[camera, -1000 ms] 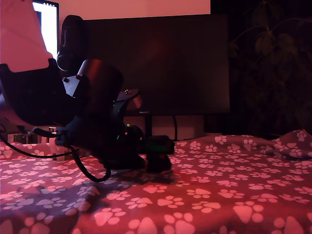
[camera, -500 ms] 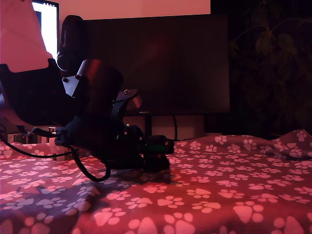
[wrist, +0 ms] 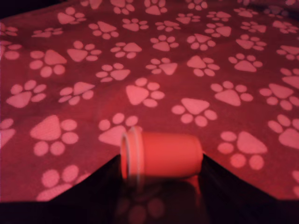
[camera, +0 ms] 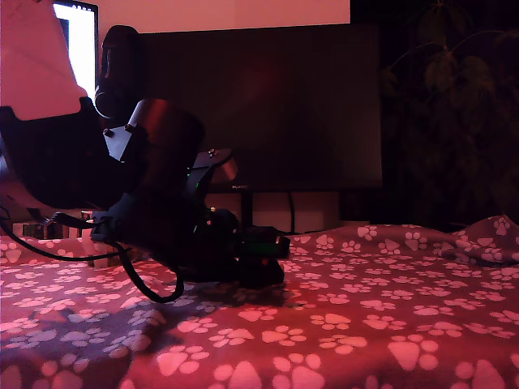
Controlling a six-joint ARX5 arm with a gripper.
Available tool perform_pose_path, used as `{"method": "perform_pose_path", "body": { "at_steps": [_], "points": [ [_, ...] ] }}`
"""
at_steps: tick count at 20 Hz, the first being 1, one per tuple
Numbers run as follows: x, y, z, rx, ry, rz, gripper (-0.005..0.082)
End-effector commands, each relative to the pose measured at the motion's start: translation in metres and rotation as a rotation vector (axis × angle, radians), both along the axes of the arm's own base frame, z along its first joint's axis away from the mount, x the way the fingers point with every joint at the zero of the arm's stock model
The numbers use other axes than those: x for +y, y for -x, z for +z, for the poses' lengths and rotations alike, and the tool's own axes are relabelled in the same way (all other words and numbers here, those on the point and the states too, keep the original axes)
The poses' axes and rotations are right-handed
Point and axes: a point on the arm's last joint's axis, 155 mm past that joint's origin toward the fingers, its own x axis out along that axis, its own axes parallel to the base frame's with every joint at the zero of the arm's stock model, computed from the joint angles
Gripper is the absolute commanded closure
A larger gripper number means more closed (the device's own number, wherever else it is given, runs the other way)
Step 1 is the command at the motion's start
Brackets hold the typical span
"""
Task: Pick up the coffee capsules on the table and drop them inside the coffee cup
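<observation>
- Behind me: large dark monitor (camera: 268, 105), screen off, on a stand.
- Exterior view's left: a lit bright screen (camera: 79, 40), partly hidden.
- Exterior view's right: dim leafy houseplant (camera: 462, 73).
- Pale wall (camera: 235, 12) above.
- Light: low, reddish throughout.

Capsule (wrist: 161, 156) seemingly pale; reddish cloth (wrist: 187, 56), pale paw prints.

Both views are dim with a heavy red cast. In the exterior view a screen (camera: 79, 44) glares at upper left and the arm (camera: 154, 203) is silhouetted. The wrist view's capsule (wrist: 161, 156) is softly blurred.
</observation>
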Motion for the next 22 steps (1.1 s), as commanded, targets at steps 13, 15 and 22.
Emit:
{"method": "perform_pose_path", "body": {
  "at_steps": [13, 15, 22],
  "points": [
    [0.011, 0.006, 0.064, -0.054, -0.028, -0.038, 0.0610],
    [0.016, 0.005, 0.068, -0.047, -0.026, -0.035, 0.0610],
    [0.041, 0.000, 0.078, -0.042, -0.022, 0.003, 0.0610]
  ]
}}
